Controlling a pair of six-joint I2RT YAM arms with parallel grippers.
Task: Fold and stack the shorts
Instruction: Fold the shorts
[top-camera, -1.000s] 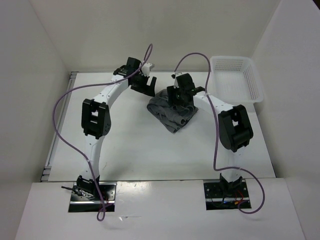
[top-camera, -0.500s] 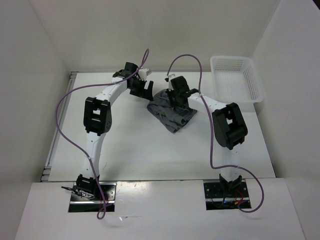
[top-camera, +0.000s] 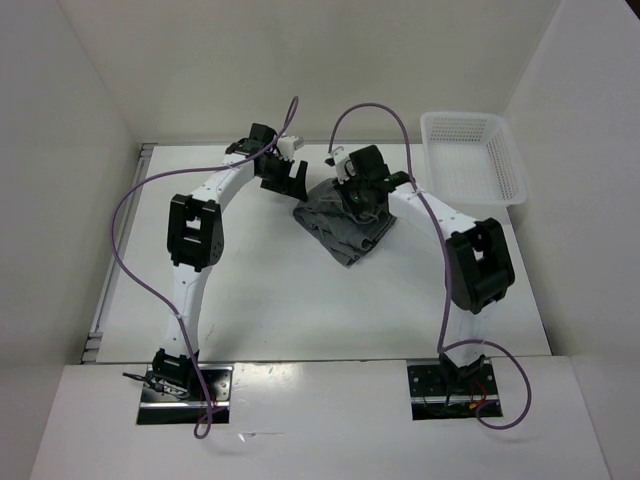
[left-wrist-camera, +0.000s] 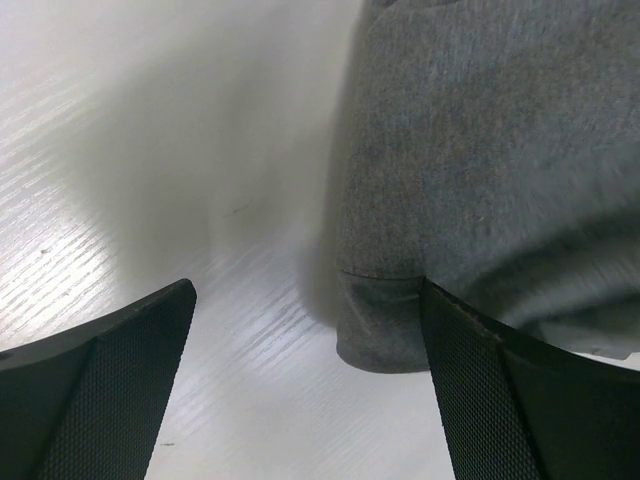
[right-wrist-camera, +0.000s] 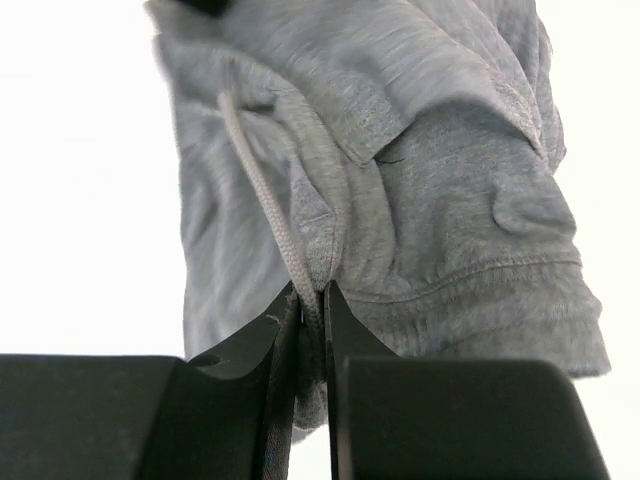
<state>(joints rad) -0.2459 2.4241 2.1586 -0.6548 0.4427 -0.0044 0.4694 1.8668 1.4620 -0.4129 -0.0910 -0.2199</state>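
The right tool (right-wrist-camera: 310, 295) is seen drawn almost fully together, and a fold of the shorts (right-wrist-camera: 440, 200) is clamped between its two fingertips. The grey drawstring (right-wrist-camera: 255, 190) is led down into the same narrow gap, though it only appears to be caught there too. Beyond that tool the garment is spread away in bunched layers, and a stitched hem is seen off to the right of the fingertips.

The left tool (left-wrist-camera: 307, 300) is set wide apart, and nothing is gripped by it. Bare white table (left-wrist-camera: 150, 150) is seen between and ahead of its fingers. A hemmed corner of the shorts is laid just ahead of the finger on the right of the wrist view.

From above, the shorts are found crumpled in a heap on the table beneath the right tool, with the left tool just beside the heap. A white mesh basket (top-camera: 475, 160) is set well apart, to the right of the right tool.
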